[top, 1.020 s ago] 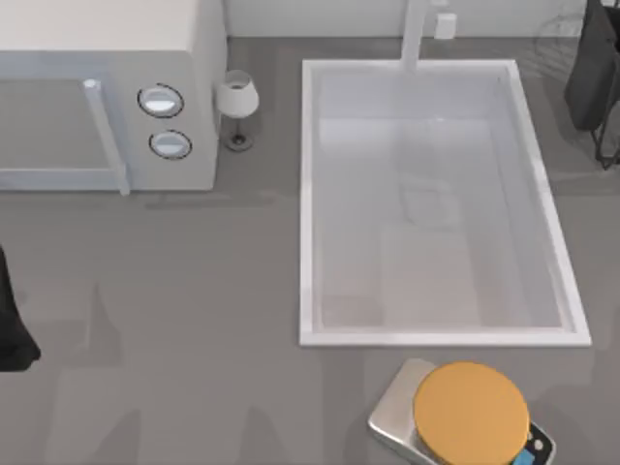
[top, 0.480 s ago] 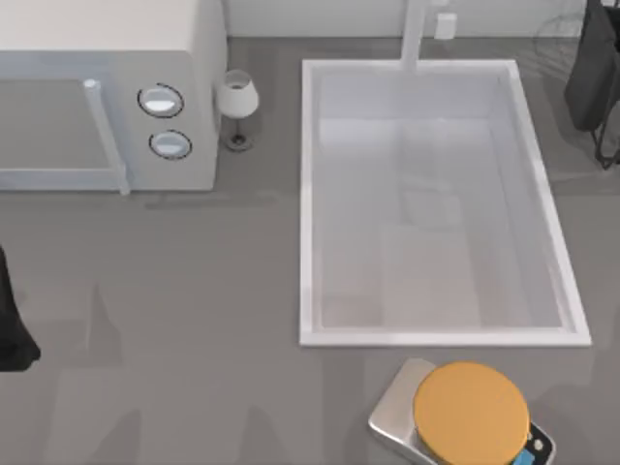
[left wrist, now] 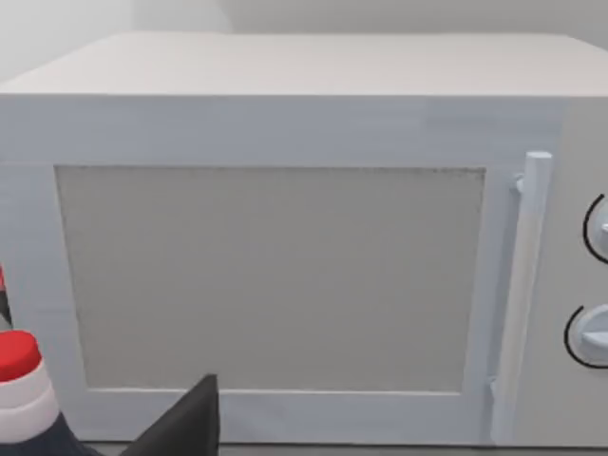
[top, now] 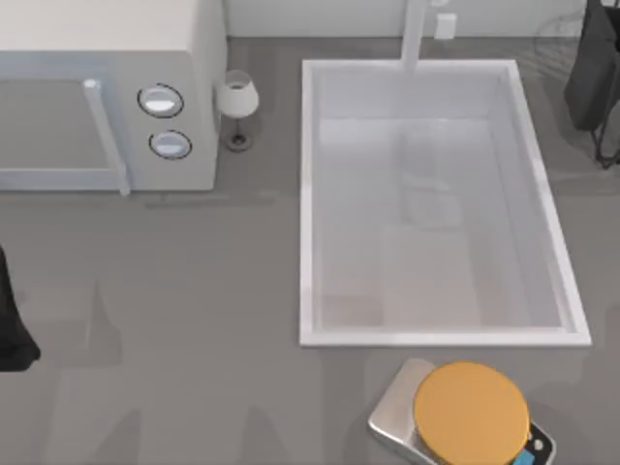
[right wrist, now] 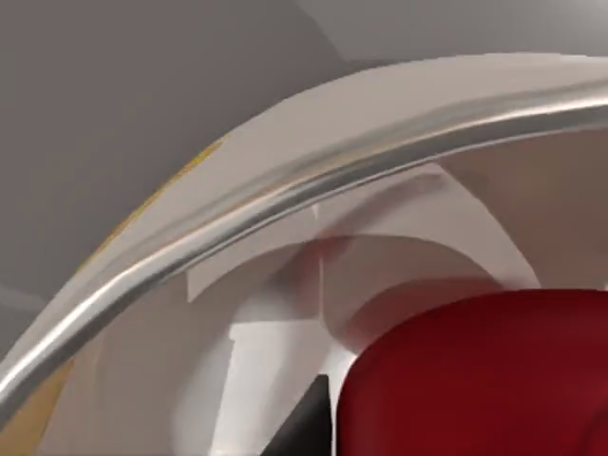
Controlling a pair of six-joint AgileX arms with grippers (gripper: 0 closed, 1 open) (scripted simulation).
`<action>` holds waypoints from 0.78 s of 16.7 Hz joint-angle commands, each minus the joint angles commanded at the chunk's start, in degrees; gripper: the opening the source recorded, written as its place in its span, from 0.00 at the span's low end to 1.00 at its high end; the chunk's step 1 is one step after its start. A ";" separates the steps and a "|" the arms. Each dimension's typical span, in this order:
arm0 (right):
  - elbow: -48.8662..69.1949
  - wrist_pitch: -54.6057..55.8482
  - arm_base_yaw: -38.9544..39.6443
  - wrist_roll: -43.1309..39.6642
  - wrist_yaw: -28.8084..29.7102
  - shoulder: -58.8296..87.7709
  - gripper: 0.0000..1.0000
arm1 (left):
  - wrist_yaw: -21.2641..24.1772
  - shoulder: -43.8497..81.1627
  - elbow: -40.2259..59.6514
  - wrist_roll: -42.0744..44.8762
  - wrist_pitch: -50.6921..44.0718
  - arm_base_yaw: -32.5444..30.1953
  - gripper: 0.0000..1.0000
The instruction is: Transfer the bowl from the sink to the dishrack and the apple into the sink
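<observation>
White sink (top: 308, 194) looks bare from the top view, no bowl in it. Right arm sits far right by the dishrack (top: 560, 34). Something dark red (right wrist: 475, 380), maybe the apple, shows at the lower right of its wrist view. Fingers: can't tell. Left arm parked at left worktop edge. Apple-to-sink prob. left.

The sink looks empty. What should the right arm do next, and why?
Probably the right arm, at the top view's upper right, should close on the shiny red round apple near its wrist camera: the large white rectangular sink holds nothing.
</observation>
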 joint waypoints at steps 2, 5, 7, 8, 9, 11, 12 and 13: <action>3.09 -4.28 -0.07 -0.08 -0.01 -1.37 0.00 | 0.00 0.00 0.00 0.00 0.00 0.00 1.00; 7.50 -13.33 -0.10 -0.17 -0.01 -3.34 0.00 | 0.00 0.00 0.00 0.00 0.00 0.00 1.00; 10.70 -18.31 -0.13 -0.22 -0.01 -5.01 0.00 | 0.00 0.00 0.00 0.00 0.00 0.00 1.00; 12.13 -19.95 -0.12 -0.22 -0.01 -5.96 0.00 | 0.00 0.00 0.00 0.00 0.00 0.00 1.00; 13.07 -20.98 -0.10 -0.21 -0.02 -6.77 0.00 | 0.00 0.00 0.00 0.00 0.00 0.00 1.00; 13.46 -21.39 -0.07 -0.19 -0.03 -7.15 0.00 | 0.00 0.00 0.00 0.00 0.00 0.00 1.00; 13.46 -21.39 -0.07 -0.19 -0.03 -7.15 0.00 | 0.00 0.00 0.00 0.00 0.00 0.00 1.00; 13.30 -21.25 0.00 -0.09 -0.05 -6.93 0.00 | 0.00 0.00 0.00 0.00 0.00 0.00 1.00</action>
